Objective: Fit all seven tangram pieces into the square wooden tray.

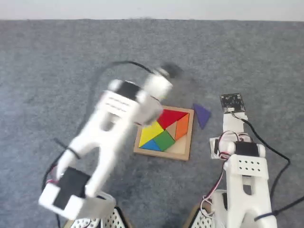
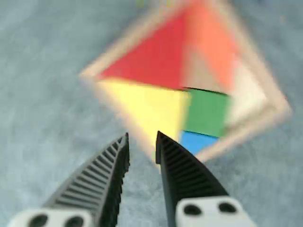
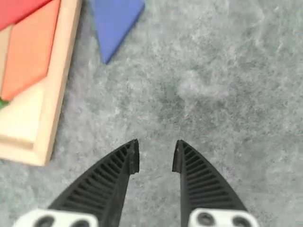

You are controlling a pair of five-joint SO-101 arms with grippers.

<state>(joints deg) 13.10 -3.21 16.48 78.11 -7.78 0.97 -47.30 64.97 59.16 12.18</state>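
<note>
Left arm (image 1: 118, 118) blurred in high view; covers far-left corner of tray (image 1: 186, 151), plus edges of red piece (image 1: 172, 117) and yellow piece (image 1: 152, 130). Left wrist view: tray smeared, seams between pieces unclear, pale patch (image 2: 248, 92) by green piece (image 2: 206, 111) unreadable. Right wrist view: tray, red piece, orange piece (image 3: 28, 52), purple triangle (image 3: 116, 19) cut off by picture edge.

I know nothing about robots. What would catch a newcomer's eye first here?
A square wooden tray sits mid-table, almost filled with bright pieces in red, orange, yellow, green and blue. One bluish-purple triangle lies loose on the table just outside the tray, not touching it. The left arm's pincer hangs nearly shut and empty by the tray's yellow side.
</note>
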